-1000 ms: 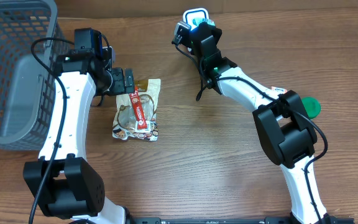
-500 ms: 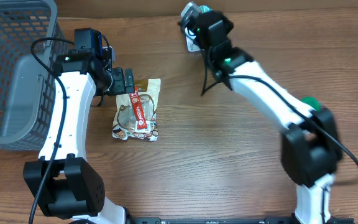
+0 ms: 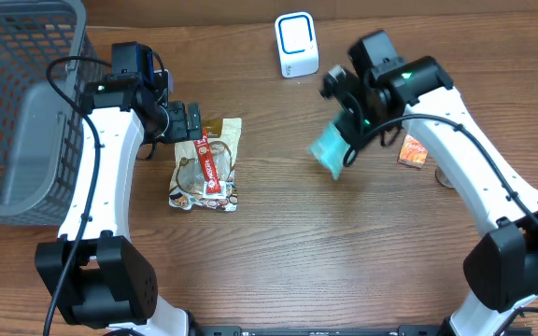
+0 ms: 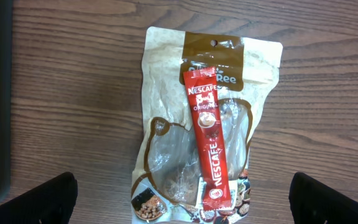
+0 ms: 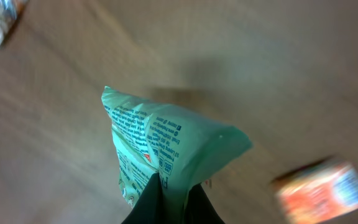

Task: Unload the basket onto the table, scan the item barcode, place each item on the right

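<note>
Your right claw (image 3: pixel 347 131): pressed together, pinching the green packet (image 3: pixel 329 151), which hangs from its tips over mid-surface. White scanner (image 3: pixel 296 45): at the far edge, apart. Your left claw (image 3: pixel 192 121): spread, above the coffee pouch (image 4: pixel 166 93).

Your table, left to right

The basket (image 3: pixel 26 103) is at your far left; near it, a Nescafé stick (image 3: pixel 207 166) lies on a pouch (image 3: pixel 224 140). The barcode scanner (image 3: pixel 296 44) stands behind, with the packet (image 3: pixel 328 151) and then a carton (image 3: pixel 413 149) to the right.
</note>
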